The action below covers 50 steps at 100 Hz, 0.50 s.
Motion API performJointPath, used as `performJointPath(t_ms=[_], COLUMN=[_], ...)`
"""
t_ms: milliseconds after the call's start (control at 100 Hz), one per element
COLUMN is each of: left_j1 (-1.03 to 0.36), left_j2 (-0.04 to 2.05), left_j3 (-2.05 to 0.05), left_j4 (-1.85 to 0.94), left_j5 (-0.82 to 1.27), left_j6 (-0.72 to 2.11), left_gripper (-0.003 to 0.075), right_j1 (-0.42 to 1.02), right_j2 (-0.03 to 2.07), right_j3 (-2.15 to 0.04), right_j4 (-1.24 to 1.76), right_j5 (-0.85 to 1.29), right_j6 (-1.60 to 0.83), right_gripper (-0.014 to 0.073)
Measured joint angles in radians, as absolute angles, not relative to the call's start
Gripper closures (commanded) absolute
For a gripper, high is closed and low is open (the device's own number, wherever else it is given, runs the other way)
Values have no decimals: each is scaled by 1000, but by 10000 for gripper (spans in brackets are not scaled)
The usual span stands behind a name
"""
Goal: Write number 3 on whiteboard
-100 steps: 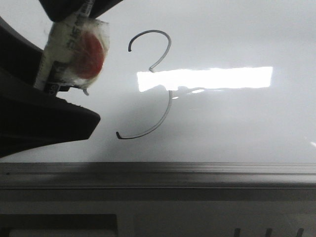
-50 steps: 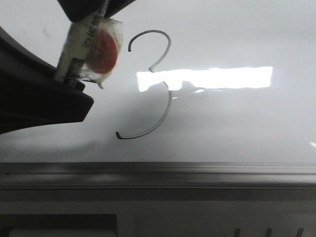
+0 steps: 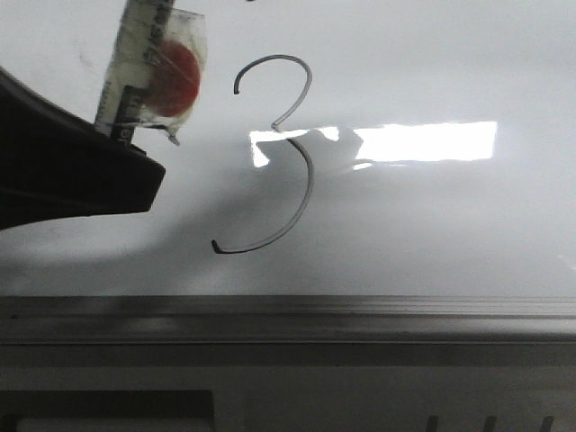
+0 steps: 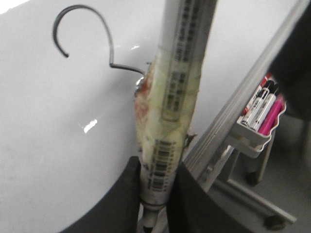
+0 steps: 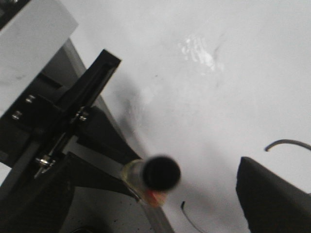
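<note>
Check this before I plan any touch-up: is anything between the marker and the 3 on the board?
Nothing visible. The marker, clamped in the left gripper, sits left of the 3, with only bare whiteboard between them.

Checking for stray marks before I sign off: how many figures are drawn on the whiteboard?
1. A single number 3 sits on the whiteboard, left of centre in the front view, just right of the marker in the left gripper. Board beyond the frame or behind the arm isn't visible.
</note>
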<state>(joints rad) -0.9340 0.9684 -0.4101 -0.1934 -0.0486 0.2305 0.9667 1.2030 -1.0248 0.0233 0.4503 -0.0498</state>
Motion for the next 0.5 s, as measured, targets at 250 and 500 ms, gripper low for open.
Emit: performJointPath(t_ms=[250, 500], left_j1=[-923, -845], left_j2=[968, 991], left_j3=[-410, -410], left_j4=[-757, -902], left_j5=[-53, -24], left_j6=[229, 229], left_gripper=[741, 741], right_j1=[900, 894], right_j2=[1123, 1100], right_j3=[-1025, -1025], right_j4=[14, 12], right_j5=[443, 443], right_j6=[-52, -52], right_gripper=[-20, -20])
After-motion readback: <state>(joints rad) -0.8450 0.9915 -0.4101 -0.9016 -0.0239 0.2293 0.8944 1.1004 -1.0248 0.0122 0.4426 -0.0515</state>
